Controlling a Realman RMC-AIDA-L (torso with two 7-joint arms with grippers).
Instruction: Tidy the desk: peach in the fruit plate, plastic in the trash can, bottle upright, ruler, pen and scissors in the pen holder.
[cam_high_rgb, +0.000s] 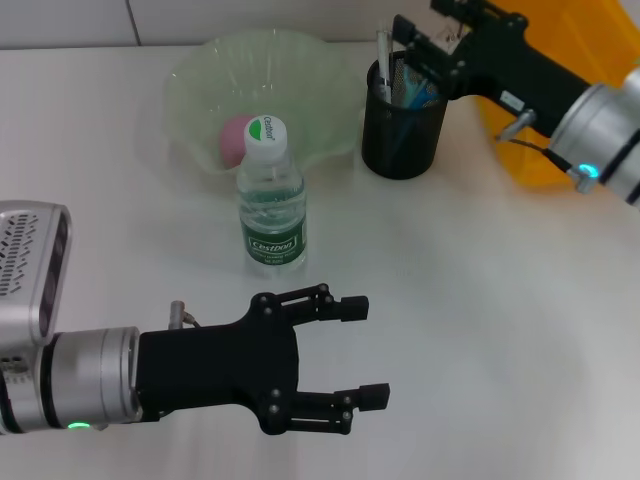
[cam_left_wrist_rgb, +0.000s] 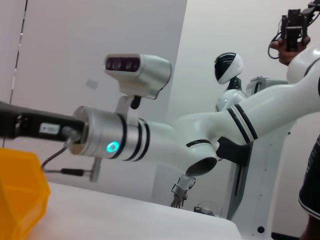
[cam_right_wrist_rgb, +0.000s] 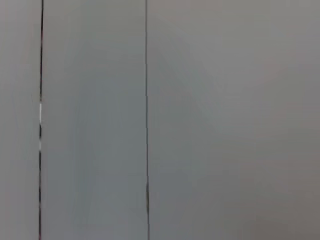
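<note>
Right gripper (cam_high_rgb: 408, 62) at the pen holder (cam_high_rgb: 402, 125), far right; whether it grips anything, I cannot tell.
Release only once the item stands inside the mesh. Left gripper (cam_high_rgb: 362, 352) idles near, spread wide; bottle (cam_high_rgb: 271, 195) upright, peach (cam_high_rgb: 236, 140) in fruit plate (cam_high_rgb: 200, 80).

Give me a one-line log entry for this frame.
left gripper: open, idle | right gripper: at pen holder | bottle: upright | peach: in fruit plate

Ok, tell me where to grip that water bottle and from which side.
Grip the water bottle around its clear body, just above the green label. It stands upright with open table in front, so come in level from the near side, where the open left gripper already sits. Avoid the far side: the fruit plate crowds it.
</note>
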